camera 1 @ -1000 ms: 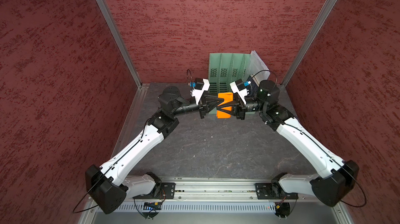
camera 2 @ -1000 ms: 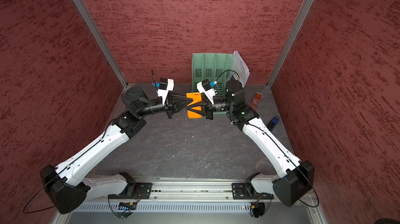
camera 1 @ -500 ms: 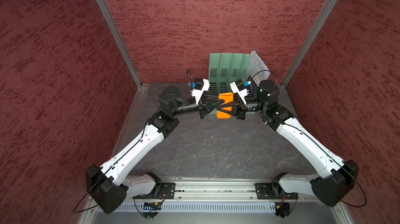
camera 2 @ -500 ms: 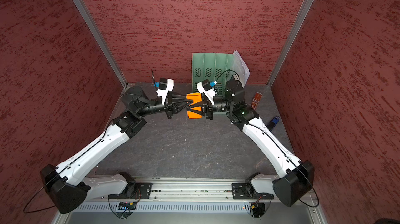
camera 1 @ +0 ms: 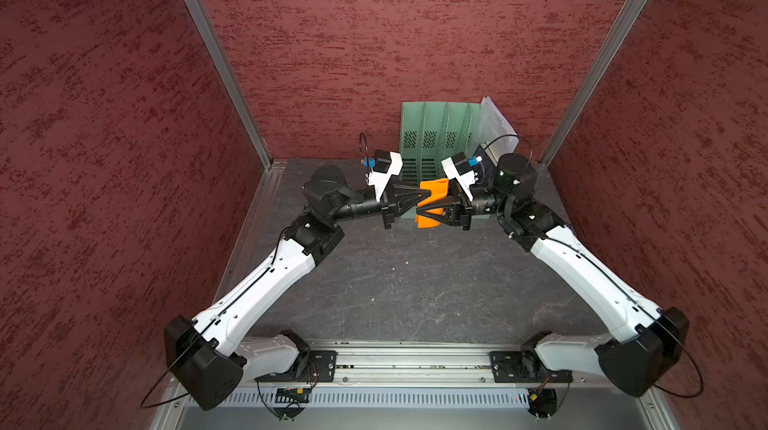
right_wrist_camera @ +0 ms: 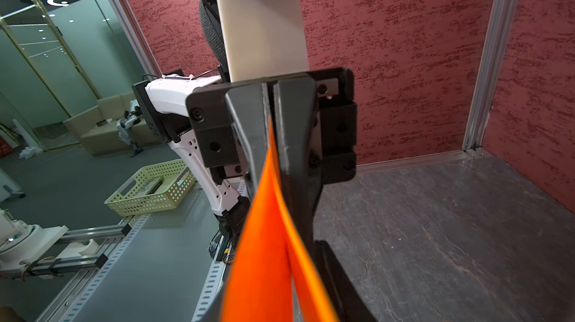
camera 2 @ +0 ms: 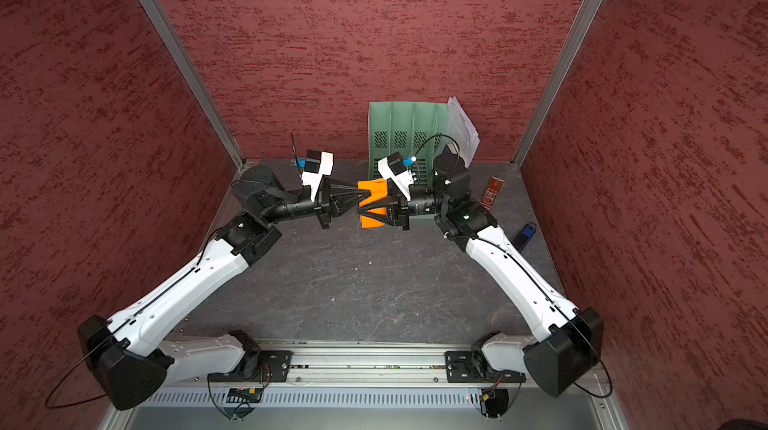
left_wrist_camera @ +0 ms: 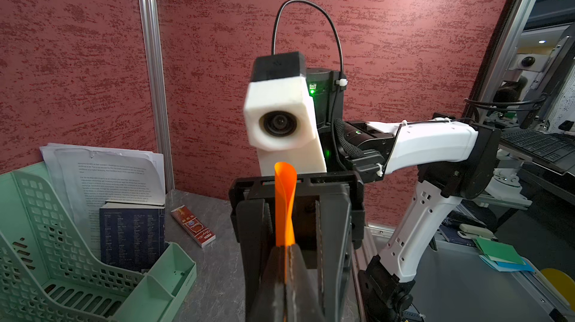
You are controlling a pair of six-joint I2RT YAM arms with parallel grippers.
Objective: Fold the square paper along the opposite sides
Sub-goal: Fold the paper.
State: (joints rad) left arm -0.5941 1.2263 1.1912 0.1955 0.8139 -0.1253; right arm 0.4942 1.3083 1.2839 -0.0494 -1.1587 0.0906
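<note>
Over grey tabletop (camera 1: 415, 291), my left gripper (camera 1: 426, 198) is pinching the square paper (camera 1: 434, 189), doubled but seemingly uncreased; my right gripper (left_wrist_camera: 297, 221) is gaping around it.

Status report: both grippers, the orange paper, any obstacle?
Left gripper shut on the square paper, bent double, not creased. Right gripper open, jaws either side of it. Green file rack close behind.

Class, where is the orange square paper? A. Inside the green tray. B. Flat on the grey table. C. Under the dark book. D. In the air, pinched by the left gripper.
D: the left wrist view shows the left gripper shut on the square paper, held up clear of the table.
</note>
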